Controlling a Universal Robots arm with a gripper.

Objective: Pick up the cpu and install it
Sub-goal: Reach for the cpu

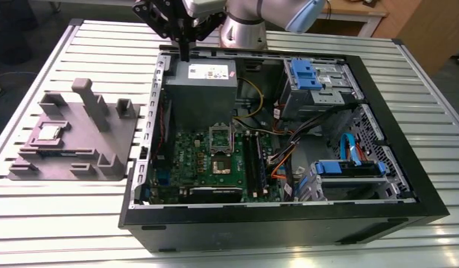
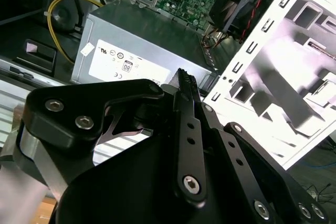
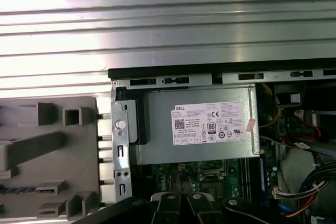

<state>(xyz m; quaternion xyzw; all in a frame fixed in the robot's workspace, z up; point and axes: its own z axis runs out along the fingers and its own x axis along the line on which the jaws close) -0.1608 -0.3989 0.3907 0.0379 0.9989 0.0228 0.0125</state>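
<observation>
Left to right in the exterior view.

Far left, the cpu (image 1: 49, 132) lies flat, lid up, in a recess of the grey fixture (image 1: 114, 148). The fixture sits on the bench (image 1: 103, 42), outside the case. The chip is square, so you get no long axis; its edges run with the fixture's. An upright post (image 1: 91, 106) stands just beside it on the exterior view's right, and a shorter block (image 1: 55, 104) stands behind it. The room straight above the chip looks open.

Next, the case side wall (image 1: 156, 117) stands between the fixture and the motherboard.

The jaws hang tip-down over the back corner of the case, above the power supply (image 1: 202, 89) and well apart from the cpu. From them, the chip lies toward the exterior view's left and nearer the camera. The jaws read as pressed together with nothing pinched. The fingers (image 2: 185, 85) give the same read in the second wrist view.

Mid-board, the socket (image 1: 222, 162) looks unfilled to me, and its metal frame (image 1: 220, 135) is swung up.

Right of that, cables and the blue drive bays (image 1: 311, 75) crowd the case, so the free room is on the fixture side.
</observation>
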